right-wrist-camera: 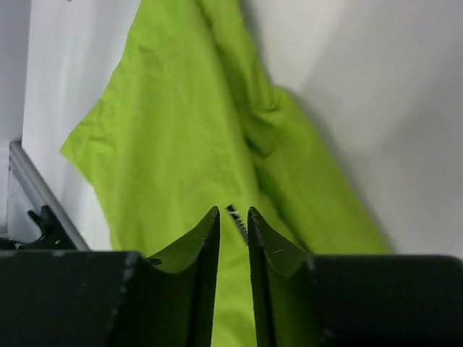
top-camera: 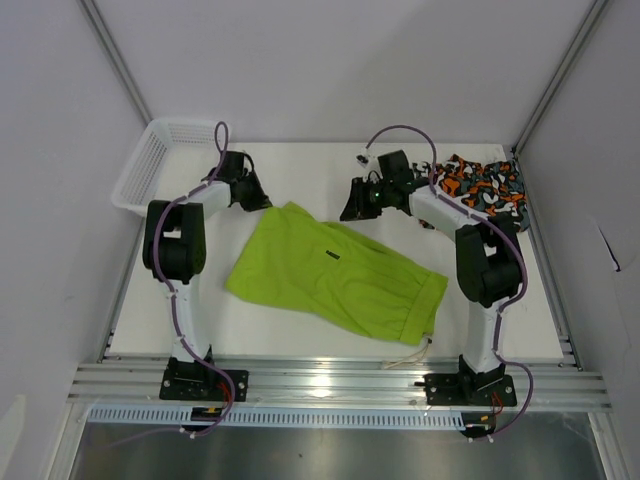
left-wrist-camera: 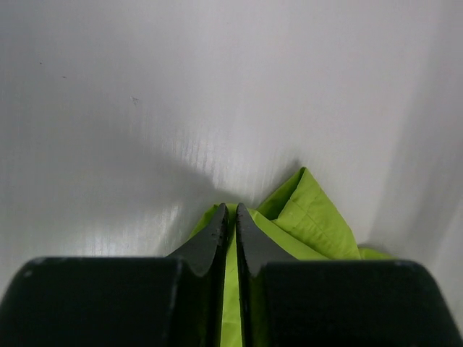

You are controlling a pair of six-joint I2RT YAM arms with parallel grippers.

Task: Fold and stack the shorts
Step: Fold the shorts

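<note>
Top external view shows you the lime green cloth shorts point(top-camera: 330, 270) lying spread out and slanted in the middle of the white table point(top-camera: 265, 328). Their white drawstring point(top-camera: 410, 355) pokes out at the lower right.

Your left gripper point(top-camera: 258, 198) is at the upper left corner of the green shorts. In the left wrist view its fingers are pressed together on a bit of green cloth, so it is pinching that corner.

Your right gripper point(top-camera: 350, 208) sits just by the top edge of the shorts. Its fingers are almost together, with a thin slit between them. No cloth is caught in there.

I think you are about to make the first fold. To do it well:
- Get a sure hold on the top edge with the right gripper too.
- Lift both sides a little and move them together.
- Lay the top edge down evenly on the bottom edge.
- Go slow so the cloth does not bunch up or slip out.

The blotchy orange, black, grey and white cloth shorts point(top-camera: 485, 185) lie crumpled at the upper right, not yet folded.

The white plastic mesh basket point(top-camera: 135, 185) stands at the upper left, well apart from both shorts. You can see nothing lying in it.
</note>
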